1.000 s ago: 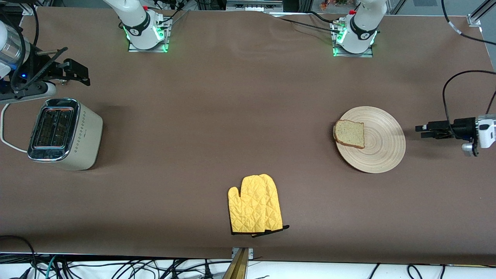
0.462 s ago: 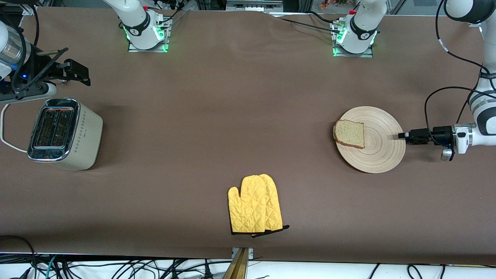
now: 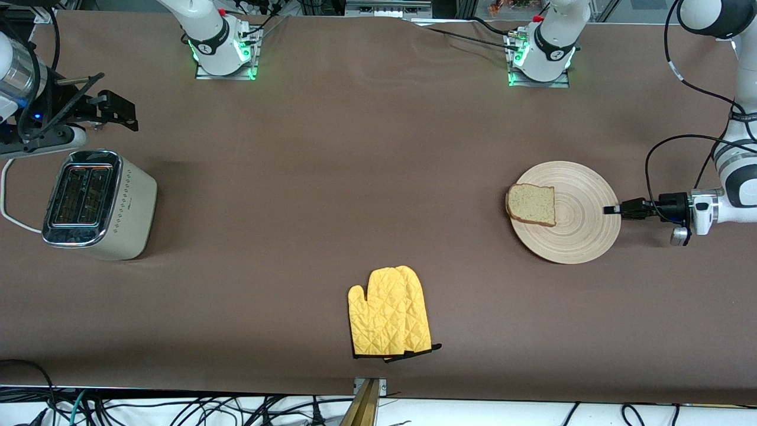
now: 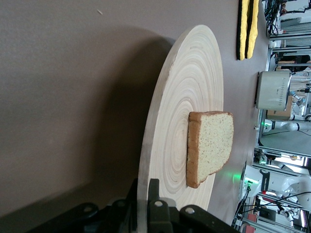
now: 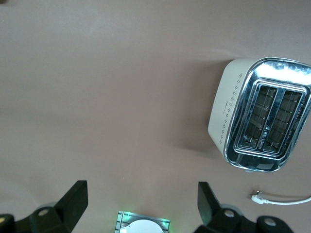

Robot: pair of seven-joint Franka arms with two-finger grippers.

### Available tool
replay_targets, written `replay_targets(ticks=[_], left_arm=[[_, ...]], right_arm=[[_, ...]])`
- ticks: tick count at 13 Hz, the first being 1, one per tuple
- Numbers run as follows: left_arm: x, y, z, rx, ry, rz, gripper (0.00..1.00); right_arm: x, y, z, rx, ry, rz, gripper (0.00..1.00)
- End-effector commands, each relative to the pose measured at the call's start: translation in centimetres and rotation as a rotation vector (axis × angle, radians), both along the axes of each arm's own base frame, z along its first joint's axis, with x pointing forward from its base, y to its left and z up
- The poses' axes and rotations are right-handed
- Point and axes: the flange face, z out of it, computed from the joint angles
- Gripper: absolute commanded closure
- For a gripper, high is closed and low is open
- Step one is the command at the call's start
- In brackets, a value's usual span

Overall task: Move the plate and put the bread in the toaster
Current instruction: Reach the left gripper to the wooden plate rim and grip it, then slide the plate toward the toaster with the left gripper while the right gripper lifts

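The light wooden plate (image 3: 582, 231) is held just above the table toward the left arm's end, with the slice of brown bread (image 3: 532, 204) on its side toward the right arm's end. My left gripper (image 3: 610, 209) is shut on the plate's rim, one finger over it and one under it (image 4: 143, 194). The left wrist view shows the plate (image 4: 194, 73) and the bread (image 4: 214, 145) close up. The cream toaster (image 3: 100, 204) stands at the right arm's end, slots up and empty. My right gripper (image 3: 115, 109) waits open and empty in the air beside the toaster (image 5: 257, 116).
A yellow oven mitt (image 3: 387, 313) lies mid-table, nearer the front camera than the plate. The toaster's white cord (image 3: 12, 219) runs off the table's end. The arm bases (image 3: 222, 53) stand along the top edge.
My left gripper moved in from the table's end to the plate's rim and closed on it. The plate shifted slightly toward the right arm's end. The right arm held still.
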Motion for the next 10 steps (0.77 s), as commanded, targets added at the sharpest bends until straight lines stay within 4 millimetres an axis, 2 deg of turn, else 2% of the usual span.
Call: replay_targets(ticks=[1,2,4,7,9,10], left_arm=[[1.0,-0.8,0.3,-0.028,-0.009,-0.001,1.0],[1.5,-2.0,0.8,-0.048,0.002,-0.011,1.0],[3.4,-6.5,1.8,-0.116,0.039,-0.031,1.0],[6.2,-16.5,2.8,-0.165,0.115,-0.115,1.0],[7.6,-24.7,3.1,-0.199,0.153,-0.142,1.0],[8.2,-27.3,3.1,-0.195,0.137,-0.136,1.0]], right_arm=[[-0.2,0.0,0.1,0.012,-0.002,0.008,0.0],[-0.2,0.0,0.1,0.012,-0.001,0.008,0.0],[-0.2,0.0,0.1,0.012,-0.001,0.008,0.0],[-0.2,0.0,-0.1,0.011,0.001,0.007,0.0],[-0.2,0.0,-0.3,0.011,0.004,0.008,0.0],[-0.2,-0.1,-0.3,0.011,0.005,0.007,0.0]])
